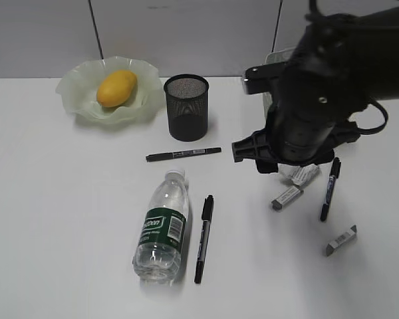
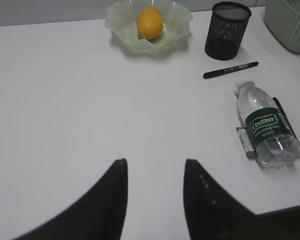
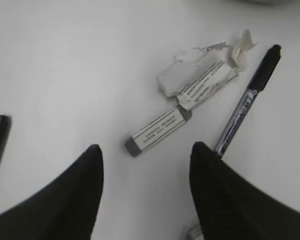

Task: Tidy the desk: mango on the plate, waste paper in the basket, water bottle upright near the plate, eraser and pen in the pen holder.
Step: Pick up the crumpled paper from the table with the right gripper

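The mango (image 1: 116,88) lies in the wavy-rimmed plate (image 1: 76,100) at the back left. The black mesh pen holder (image 1: 186,106) stands beside it. The water bottle (image 1: 162,226) lies on its side in the middle. My right arm (image 1: 312,100) hangs over the waste paper (image 3: 200,75), an eraser (image 3: 157,131) and a pen (image 3: 247,100). The right gripper (image 3: 146,147) is open, with the eraser just beyond its fingertips and nothing between them. My left gripper (image 2: 156,162) is open over bare table. The basket (image 2: 290,22) is mostly hidden behind the right arm.
One pen (image 1: 183,154) lies in front of the holder and another pen (image 1: 203,238) beside the bottle. A second eraser (image 1: 340,240) sits at the front right. A third eraser (image 2: 245,142) rests against the bottle. The table's front edge (image 2: 285,207) runs near the bottle.
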